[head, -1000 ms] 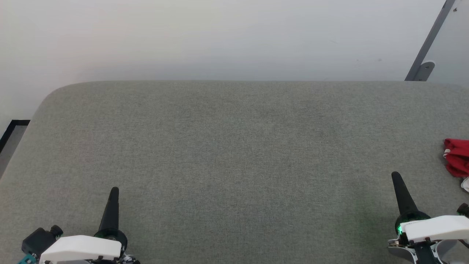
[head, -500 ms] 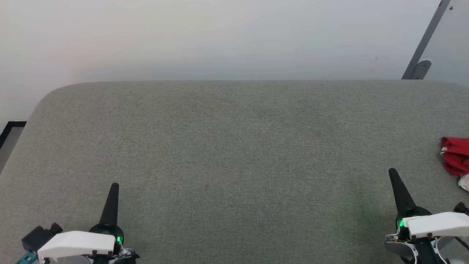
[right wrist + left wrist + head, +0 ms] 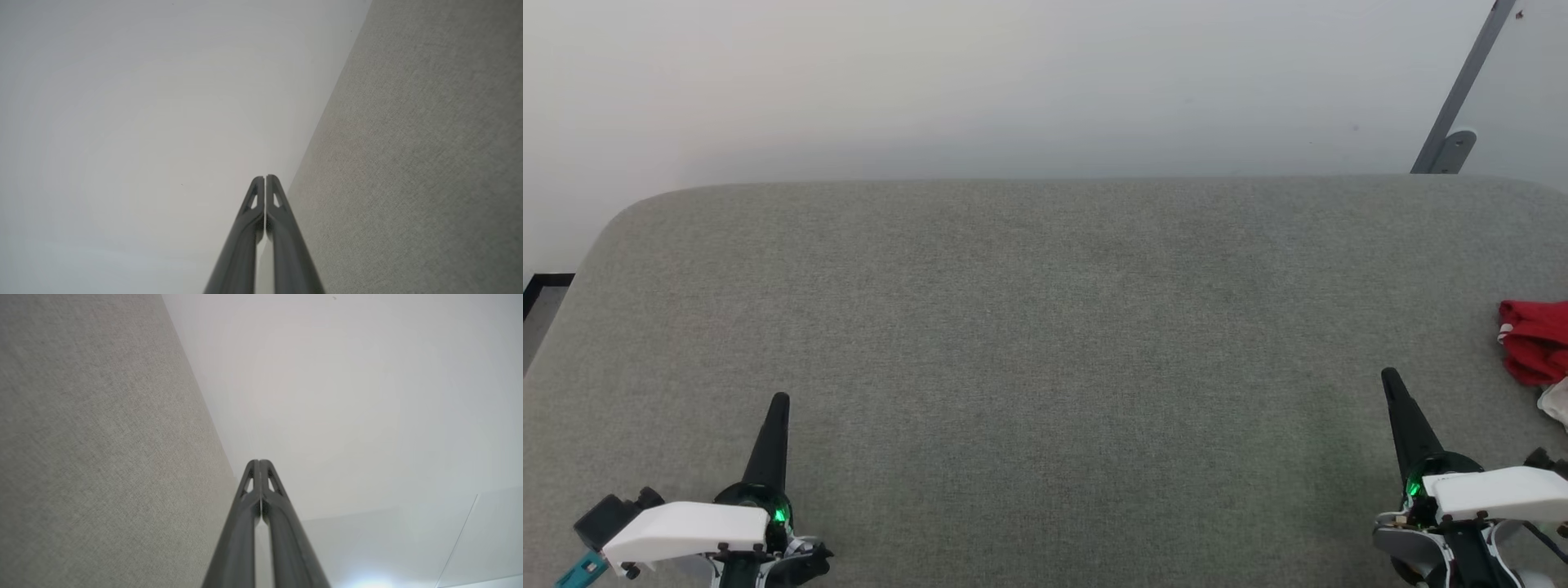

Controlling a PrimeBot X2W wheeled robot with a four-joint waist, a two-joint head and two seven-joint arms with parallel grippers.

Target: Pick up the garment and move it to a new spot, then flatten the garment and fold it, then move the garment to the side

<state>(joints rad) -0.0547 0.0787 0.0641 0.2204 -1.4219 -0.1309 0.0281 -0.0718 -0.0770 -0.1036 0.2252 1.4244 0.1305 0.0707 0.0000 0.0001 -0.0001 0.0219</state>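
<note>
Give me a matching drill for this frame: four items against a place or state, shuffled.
1 garment
2 left gripper
3 right gripper
4 grey padded surface

A lower left of head view, shut, empty
B spans the head view
C right edge of head view, bunched, red
D lower right of head view, shut, apart from the red cloth

Pairs: 1-C, 2-A, 3-D, 4-B

We see padded table (image 3: 1045, 310) across head view, wall (image 3: 1013, 82) behind its far edge. Garment (image 3: 1534, 341) on table at far right, cut by frame edge. Small fold just in front of it is possibly part of same garment; we cannot tell. Left gripper (image 3: 779, 402) over near-left of table, right gripper (image 3: 1387, 377) over near-right, well apart. Garment beyond and right of right gripper, not touching. Slanted post (image 3: 1462, 86) behind far-right corner. Floor strip (image 3: 541, 306) left of table.
</note>
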